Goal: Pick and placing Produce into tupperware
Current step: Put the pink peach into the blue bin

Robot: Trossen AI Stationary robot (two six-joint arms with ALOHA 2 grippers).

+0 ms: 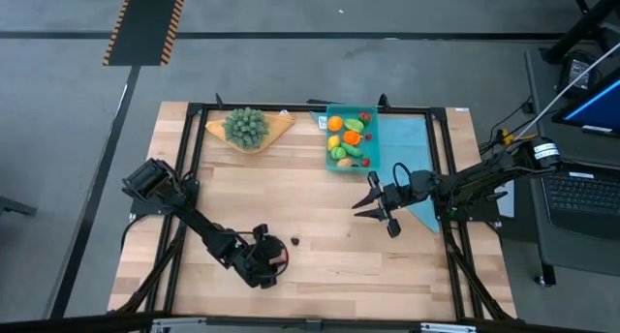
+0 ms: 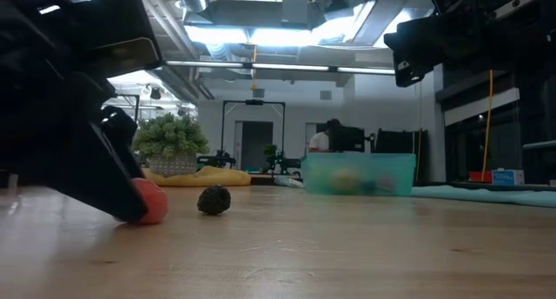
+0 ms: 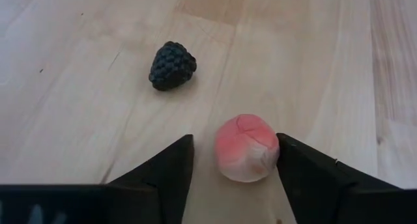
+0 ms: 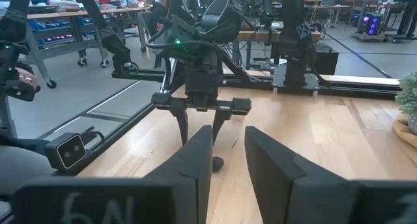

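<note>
A pink-red round toy fruit (image 3: 246, 148) lies on the wooden table (image 1: 320, 265), between the open fingers of my left gripper (image 3: 234, 138), which slants down at it near the table's front left (image 1: 276, 259). A dark bumpy berry (image 3: 172, 65) rests on the wood just beyond it. The teal tupperware (image 1: 351, 137) stands at the far middle of the table with several coloured produce pieces inside. My right gripper (image 1: 366, 195) hovers level above the table's middle, right of centre, open and empty. My left gripper has one finger (image 3: 290, 160) against the fruit's side (image 3: 273, 152); the other finger (image 3: 177, 164) stands a little apart from it. The fingers slant down from the table's left. The fruit sits on the wood.
A bushy green plant (image 1: 246, 126) on a tan folded cloth stands at the far left. A light-blue cloth (image 1: 405, 159) lies right of the tupperware, under my right arm. A black frame (image 1: 291, 108) runs around the table's edges. Bare wood stretches between the berry and the tupperware.
</note>
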